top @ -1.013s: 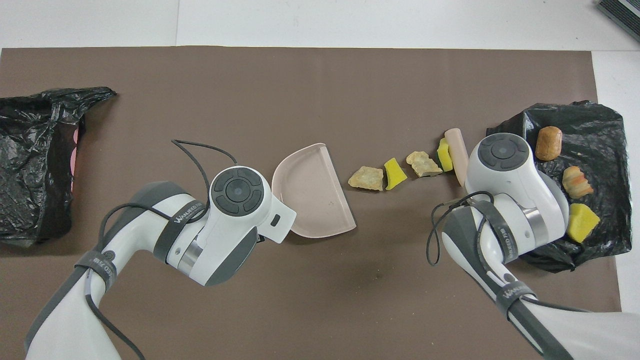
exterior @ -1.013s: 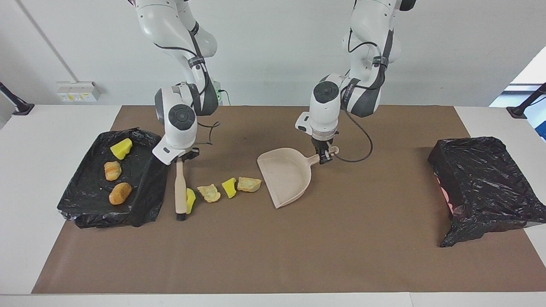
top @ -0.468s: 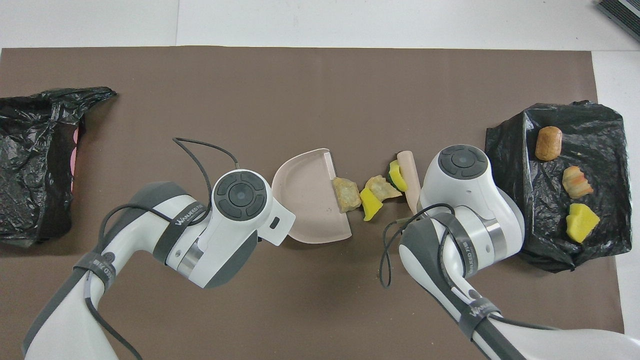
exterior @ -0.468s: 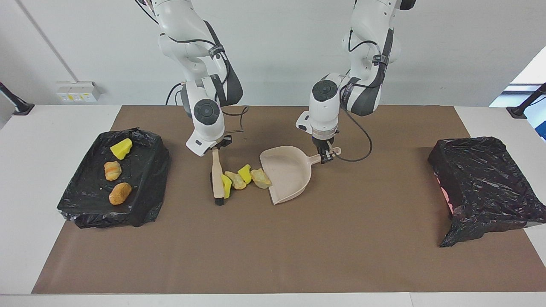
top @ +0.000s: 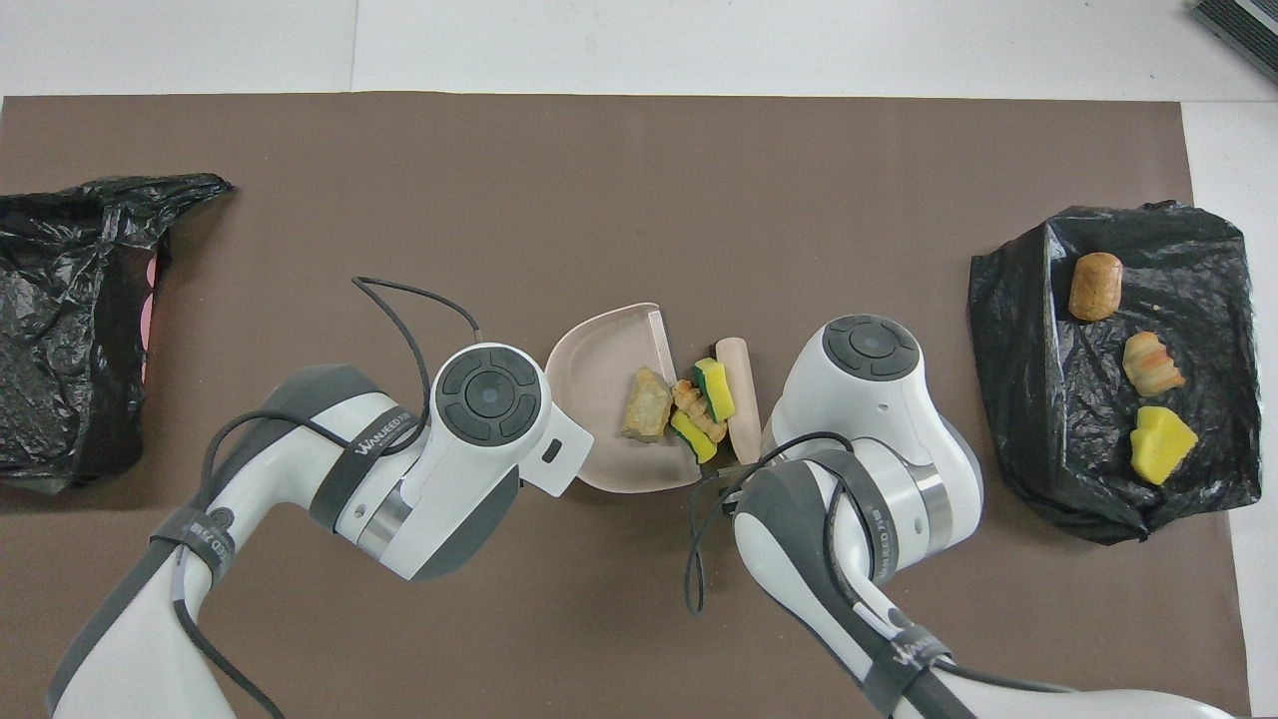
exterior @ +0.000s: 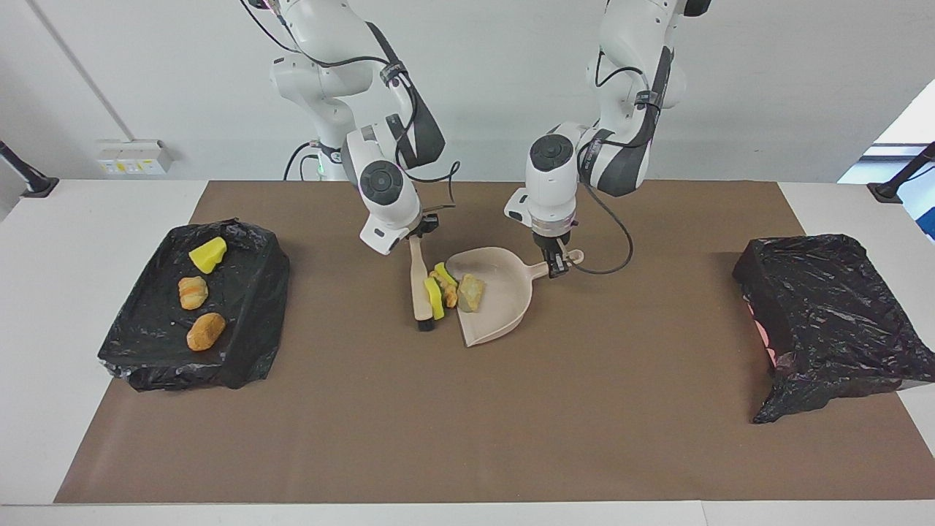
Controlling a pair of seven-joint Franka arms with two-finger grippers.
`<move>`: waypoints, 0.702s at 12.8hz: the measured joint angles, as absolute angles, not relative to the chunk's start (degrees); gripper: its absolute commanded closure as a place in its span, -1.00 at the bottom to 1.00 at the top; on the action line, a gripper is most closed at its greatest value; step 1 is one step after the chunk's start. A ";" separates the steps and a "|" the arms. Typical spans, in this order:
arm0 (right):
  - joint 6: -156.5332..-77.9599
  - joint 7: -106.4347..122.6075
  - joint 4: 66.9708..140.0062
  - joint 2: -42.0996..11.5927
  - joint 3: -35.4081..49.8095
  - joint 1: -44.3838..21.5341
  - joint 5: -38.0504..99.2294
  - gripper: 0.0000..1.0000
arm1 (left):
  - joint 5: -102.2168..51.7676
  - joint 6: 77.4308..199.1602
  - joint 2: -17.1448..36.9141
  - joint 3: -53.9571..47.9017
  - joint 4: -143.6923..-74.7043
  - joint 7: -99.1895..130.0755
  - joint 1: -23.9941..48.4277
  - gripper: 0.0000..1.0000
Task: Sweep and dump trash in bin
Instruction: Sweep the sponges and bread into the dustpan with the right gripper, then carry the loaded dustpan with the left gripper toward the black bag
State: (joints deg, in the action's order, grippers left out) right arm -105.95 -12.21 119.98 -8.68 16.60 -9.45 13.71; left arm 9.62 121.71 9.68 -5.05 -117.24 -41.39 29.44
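The left gripper [exterior: 558,267] had its fingers closed on the handle of the beige dustpan [exterior: 495,298], which lay on the brown mat [exterior: 467,409] near the middle of the table [exterior: 44,307], its open mouth turned toward the right arm's end; the right gripper [exterior: 417,234] had its fingers closed tight on the handle end of the beige brush [exterior: 421,288], whose black bristles rested on the mat just beside the dustpan's mouth.

Four pieces of the trash were gathered there; one tan lump [exterior: 471,291] lay inside the dustpan just past its lip; a tan-orange lump [exterior: 447,291] and two yellow sponge pieces [exterior: 434,298] were pressed together between the brush and the dustpan's edge, touching one another.

Three more pieces lay on the black-lined tray [exterior: 241,351] at the right arm's end of the table; a yellow sponge wedge [exterior: 208,254] sat nearest the robots, then a striped orange lump [exterior: 193,291], then a brown bread-like lump [exterior: 205,331]; each sat apart from the others.

A black bag-lined bin [exterior: 825,314] stood at the left arm's end of the table, well apart from the dustpan.
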 measured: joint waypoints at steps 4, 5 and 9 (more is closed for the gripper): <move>-104.36 -12.31 119.90 -8.33 16.68 -10.60 27.32 1.00 | 9.62 121.70 9.68 -4.93 -117.28 -41.39 29.42 1.00; -104.36 -12.31 119.59 -8.26 16.66 -10.60 28.72 1.00 | 9.62 121.70 9.68 -4.91 -117.29 -41.39 29.31 1.00; -102.64 -18.32 116.57 -3.79 16.40 -10.55 25.70 1.00 | 9.02 121.70 9.69 -4.71 -117.33 -44.89 27.02 1.00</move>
State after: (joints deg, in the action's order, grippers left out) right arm -102.64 -18.32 116.57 -3.79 16.40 -10.55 25.70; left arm 9.02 121.70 9.69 -4.71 -117.33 -44.89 27.02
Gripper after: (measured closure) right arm 0.740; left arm 0.674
